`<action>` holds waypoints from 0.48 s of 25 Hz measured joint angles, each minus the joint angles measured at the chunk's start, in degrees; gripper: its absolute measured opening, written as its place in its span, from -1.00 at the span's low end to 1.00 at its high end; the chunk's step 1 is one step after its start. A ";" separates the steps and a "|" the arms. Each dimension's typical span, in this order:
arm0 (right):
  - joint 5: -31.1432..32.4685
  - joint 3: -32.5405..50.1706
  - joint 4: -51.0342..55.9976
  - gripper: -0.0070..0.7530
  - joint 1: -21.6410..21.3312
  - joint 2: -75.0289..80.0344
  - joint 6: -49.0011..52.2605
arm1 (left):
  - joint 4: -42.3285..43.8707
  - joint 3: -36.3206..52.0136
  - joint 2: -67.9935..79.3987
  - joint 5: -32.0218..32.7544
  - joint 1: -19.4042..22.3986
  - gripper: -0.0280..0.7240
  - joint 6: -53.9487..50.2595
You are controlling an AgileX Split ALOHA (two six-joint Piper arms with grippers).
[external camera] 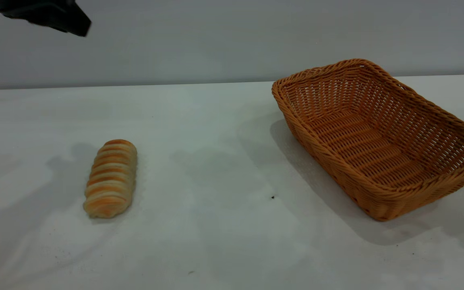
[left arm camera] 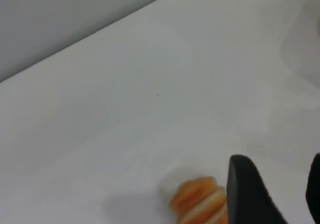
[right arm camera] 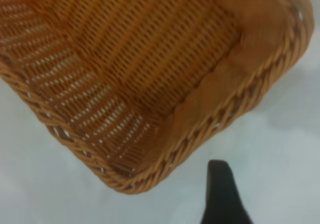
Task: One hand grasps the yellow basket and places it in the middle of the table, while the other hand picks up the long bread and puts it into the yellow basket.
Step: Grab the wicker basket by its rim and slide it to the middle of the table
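The long bread (external camera: pixel 111 178) lies on the white table (external camera: pixel 216 169) at the left, one end toward the front. The yellow basket (external camera: pixel 381 137) stands empty at the right, skewed to the table's edge. My left gripper (left arm camera: pixel 278 160) hangs open above the table, and one end of the bread (left arm camera: pixel 197 200) shows beside its near finger. Only a dark part of the left arm (external camera: pixel 50 16) shows in the exterior view, high at the top left. One finger (right arm camera: pixel 220 194) of my right gripper shows above bare table, just outside a corner of the basket's rim (right arm camera: pixel 150 176), not touching it.
A grey wall (external camera: pixel 216 36) runs behind the table's far edge. Bare tabletop lies between the bread and the basket, with a few tiny dark specks (external camera: pixel 272 197).
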 joint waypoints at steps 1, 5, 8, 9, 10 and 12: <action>0.12 0.00 0.45 0.40 0.00 0.90 0.15 | -0.02 -0.12 0.24 -0.49 -0.13 0.01 0.13; 0.23 0.00 2.57 0.40 0.00 4.12 0.34 | -0.33 -1.25 1.05 -2.02 -0.19 0.01 0.20; 0.05 0.00 4.66 0.40 0.00 6.16 -0.45 | -1.32 -2.38 1.61 -3.24 -0.19 0.01 0.26; -0.13 -0.04 5.43 0.40 0.00 6.84 -0.78 | -1.47 -2.79 1.93 -3.47 -0.19 0.01 0.26; -0.29 -0.04 6.26 0.40 0.00 7.45 -1.19 | -1.54 -3.19 2.18 -3.58 -0.19 0.01 0.30; -0.72 -0.04 8.46 0.40 0.00 9.02 -2.70 | -1.67 -3.88 3.23 -3.58 -0.19 0.01 0.30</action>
